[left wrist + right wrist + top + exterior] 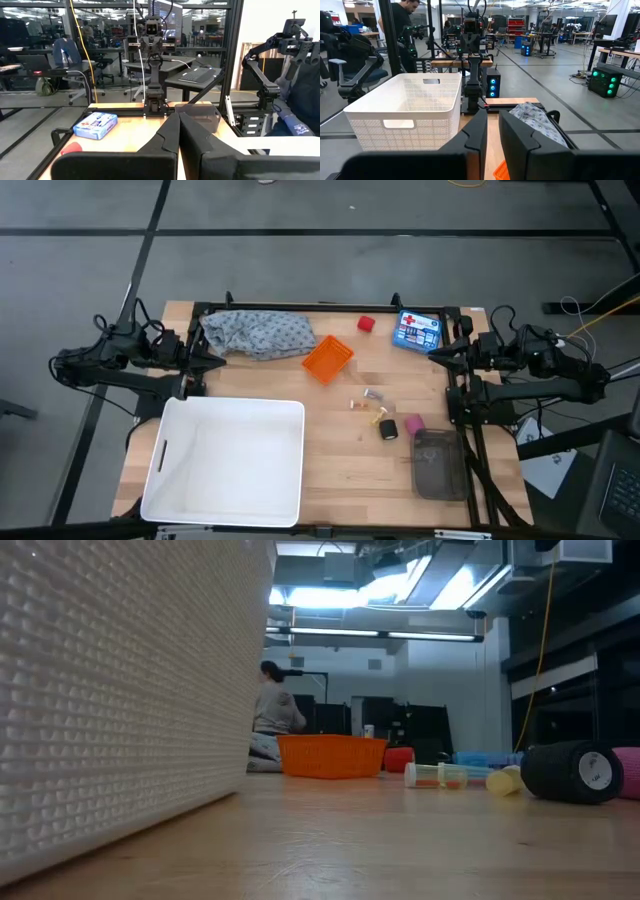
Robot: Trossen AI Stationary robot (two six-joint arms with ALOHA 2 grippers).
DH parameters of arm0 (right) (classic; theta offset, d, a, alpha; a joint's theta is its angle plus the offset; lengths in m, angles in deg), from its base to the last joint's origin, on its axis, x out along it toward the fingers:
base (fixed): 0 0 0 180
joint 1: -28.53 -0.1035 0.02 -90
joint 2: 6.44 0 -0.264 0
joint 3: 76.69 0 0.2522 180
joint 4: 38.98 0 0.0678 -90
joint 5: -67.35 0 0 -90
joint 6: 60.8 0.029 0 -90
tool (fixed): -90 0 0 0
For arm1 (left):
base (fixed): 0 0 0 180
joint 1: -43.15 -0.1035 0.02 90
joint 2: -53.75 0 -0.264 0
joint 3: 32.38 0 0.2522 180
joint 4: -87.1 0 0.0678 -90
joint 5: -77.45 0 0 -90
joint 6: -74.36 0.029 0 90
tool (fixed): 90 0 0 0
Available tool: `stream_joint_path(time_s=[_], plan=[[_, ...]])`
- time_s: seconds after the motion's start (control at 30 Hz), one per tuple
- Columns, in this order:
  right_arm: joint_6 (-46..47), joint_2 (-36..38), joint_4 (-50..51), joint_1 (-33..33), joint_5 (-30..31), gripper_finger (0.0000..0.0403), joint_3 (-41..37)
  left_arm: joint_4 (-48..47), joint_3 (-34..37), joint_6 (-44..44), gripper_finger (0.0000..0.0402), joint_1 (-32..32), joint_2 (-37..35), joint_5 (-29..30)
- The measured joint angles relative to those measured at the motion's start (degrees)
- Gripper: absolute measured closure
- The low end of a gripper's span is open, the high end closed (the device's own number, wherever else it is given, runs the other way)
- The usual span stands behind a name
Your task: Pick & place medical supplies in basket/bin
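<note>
Both arms wait at the wooden counter's [340, 470] far corners: left claw [179, 131] fully closed, right claw [492, 131] narrowly parted, both empty. The small orange latticed plastic basket [328, 359] sits centre-far; the black roll [389, 429] lies nearer, so the right arm should descend squarely over it

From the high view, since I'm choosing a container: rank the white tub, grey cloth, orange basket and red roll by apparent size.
1. White tub
2. Grey cloth
3. Orange basket
4. Red roll
</note>
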Motion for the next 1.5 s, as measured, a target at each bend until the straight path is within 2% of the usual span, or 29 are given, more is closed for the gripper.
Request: stream_joint_path(time_s=[1.13, 1.33, 1.5], plan=[[0.0, 0.0, 0.02, 0.0, 0.01, 0.035, -0.01, 0.03, 0.0, 0.06, 0.0398, 0.0, 0.0, 0.0], [0.0, 0.0, 0.0, 0.0, -0.01, 0.035, 0.0, 5.23, 0.0, 9.22, 0.0398, 0.0, 0.01, 1.81], [0.0, 0.0, 0.01, 0.0, 0.01, 0.035, 0.0, 9.95, 0.0, 10.8, 0.0398, 0.0, -0.04, 2.34]])
